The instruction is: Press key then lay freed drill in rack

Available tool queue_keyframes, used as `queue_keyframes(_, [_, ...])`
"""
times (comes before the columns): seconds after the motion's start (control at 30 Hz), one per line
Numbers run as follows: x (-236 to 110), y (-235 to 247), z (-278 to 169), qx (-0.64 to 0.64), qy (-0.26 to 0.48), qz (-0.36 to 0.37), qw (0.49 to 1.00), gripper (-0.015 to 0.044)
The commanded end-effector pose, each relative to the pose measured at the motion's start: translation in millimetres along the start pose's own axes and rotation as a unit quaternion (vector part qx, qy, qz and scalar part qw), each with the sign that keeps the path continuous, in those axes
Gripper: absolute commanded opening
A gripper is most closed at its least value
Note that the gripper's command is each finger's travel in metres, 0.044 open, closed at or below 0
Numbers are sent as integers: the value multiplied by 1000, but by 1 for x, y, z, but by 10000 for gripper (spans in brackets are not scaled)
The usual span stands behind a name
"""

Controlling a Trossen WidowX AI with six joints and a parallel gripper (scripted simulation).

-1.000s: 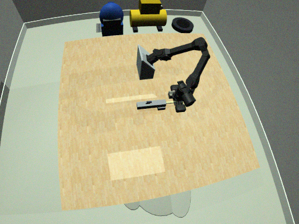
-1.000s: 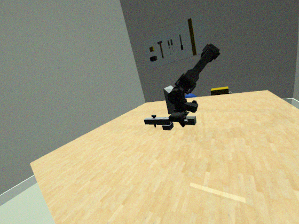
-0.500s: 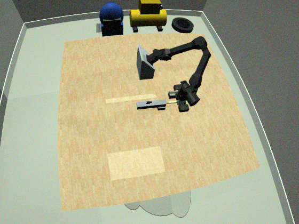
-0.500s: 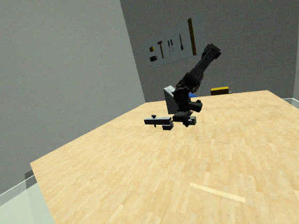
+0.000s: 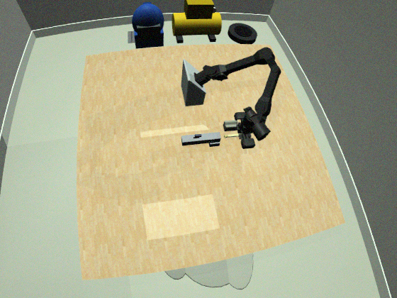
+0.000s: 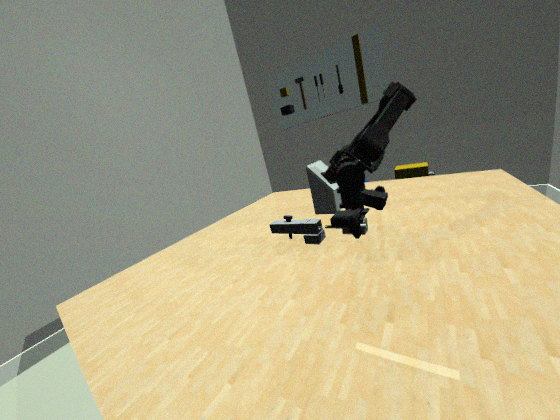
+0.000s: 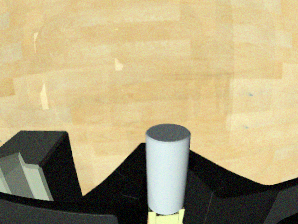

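Note:
My gripper (image 5: pixel 243 137) (image 6: pixel 351 225) (image 7: pixel 157 149) is low over the table and shut on the drill (image 5: pixel 230 135) (image 6: pixel 329 226) (image 7: pixel 166 176), a thin pale yellow shaft with a grey cylindrical end. The drill lies level, and its free tip is just clear of the right end of the grey holder block (image 5: pixel 193 140) (image 6: pixel 300 227) (image 7: pixel 23 179). The key (image 5: pixel 196 135) (image 6: pixel 288 218), a small black knob, sits on top of that block. I cannot make out a rack.
The grey wedge (image 5: pixel 193 86) (image 6: pixel 322 190) that carries the arm stands behind the block. A pale strip (image 5: pixel 174 131) and a pale rectangle (image 5: pixel 181 216) are marked on the wooden table. A blue drum (image 5: pixel 147 25), a yellow tank (image 5: pixel 196 22) and a tyre (image 5: pixel 242 32) stand beyond the table.

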State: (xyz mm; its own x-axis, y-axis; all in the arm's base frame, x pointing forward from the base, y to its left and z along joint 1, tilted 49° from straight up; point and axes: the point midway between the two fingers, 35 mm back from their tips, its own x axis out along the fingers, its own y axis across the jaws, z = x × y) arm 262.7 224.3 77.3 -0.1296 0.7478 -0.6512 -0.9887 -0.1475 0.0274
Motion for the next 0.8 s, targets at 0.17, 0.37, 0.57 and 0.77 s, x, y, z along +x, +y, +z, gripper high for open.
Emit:
queue_keyframes(0.17, [-4, 0, 8, -1, 1, -4, 1000, 0])
queue_keyframes(0.37, [-6, 0, 8, -1, 1, -4, 1000, 0])
queue_keyframes(0.57, [-9, 1, 7, -1, 1, -4, 1000, 0])
queue_keyframes(0.77, [-12, 2, 6, -1, 1, -4, 1000, 0])
